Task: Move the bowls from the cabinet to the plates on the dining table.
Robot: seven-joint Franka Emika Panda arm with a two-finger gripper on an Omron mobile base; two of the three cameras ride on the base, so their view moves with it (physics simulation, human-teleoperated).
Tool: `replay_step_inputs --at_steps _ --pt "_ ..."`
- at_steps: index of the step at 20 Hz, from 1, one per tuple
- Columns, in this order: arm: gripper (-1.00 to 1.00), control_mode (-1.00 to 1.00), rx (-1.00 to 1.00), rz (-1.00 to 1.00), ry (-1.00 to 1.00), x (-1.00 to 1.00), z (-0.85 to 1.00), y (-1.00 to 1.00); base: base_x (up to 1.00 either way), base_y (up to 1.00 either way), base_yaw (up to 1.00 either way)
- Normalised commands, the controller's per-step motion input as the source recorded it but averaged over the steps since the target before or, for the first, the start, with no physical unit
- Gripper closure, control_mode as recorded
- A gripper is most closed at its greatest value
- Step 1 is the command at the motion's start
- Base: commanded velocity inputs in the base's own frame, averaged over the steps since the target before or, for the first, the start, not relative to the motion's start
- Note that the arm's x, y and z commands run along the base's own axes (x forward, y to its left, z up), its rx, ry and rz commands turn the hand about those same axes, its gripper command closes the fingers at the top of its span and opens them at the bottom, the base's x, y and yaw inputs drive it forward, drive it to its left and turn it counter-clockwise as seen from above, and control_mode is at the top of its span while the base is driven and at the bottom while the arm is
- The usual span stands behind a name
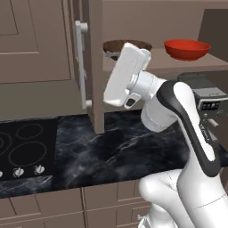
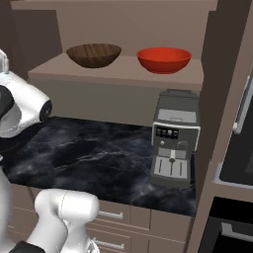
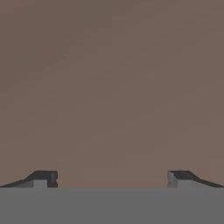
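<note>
Open cabinet (image 2: 118, 69) shelf, two bowls, one red bowl (image 2: 164, 59), one wooden bowl (image 2: 94, 54)

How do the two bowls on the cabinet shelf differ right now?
The wooden bowl is dark brown with grain; the red bowl is plain and glossy. In the right base view, the wooden bowl sits left of the red one. Both stand upright on the cabinet shelf, shallow, similar in size.

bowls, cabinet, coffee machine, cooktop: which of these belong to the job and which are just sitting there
Job:
- brown wooden bowl on the cabinet shelf
- red bowl beside it
- cabinet, door open
- gripper, open, holding nothing

Just there:
- coffee machine
- cooktop
- marble counter
</note>
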Motion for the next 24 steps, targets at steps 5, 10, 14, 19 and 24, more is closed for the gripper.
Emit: replay_step_inputs --at_steps 5,10,14,19,24 --pt "-1.0 -1.0 0.01 0.05 -0.07 -0.34 0.02 1.0 0.0 0.0 0.0" --pt "-1.0 -1.0 -0.1 -0.03 -0.06 0.23 -0.08 0.96 0.0 0.0 0.0" --pt "-1.0 -1.0 -0.15 -0.14 0.08 0.6 0.05 0.62 0.0 0.0 0.0" --pt "-1.0 -1.0 -0.21 -0.01 0.0 0.01 0.41 0.1 0.0 0.0 0.0" --pt "-1.0 -1.0 -0.03 -0.13 -0.01 -0.29 0.17 -0.76 0.0 0.0 0.0"
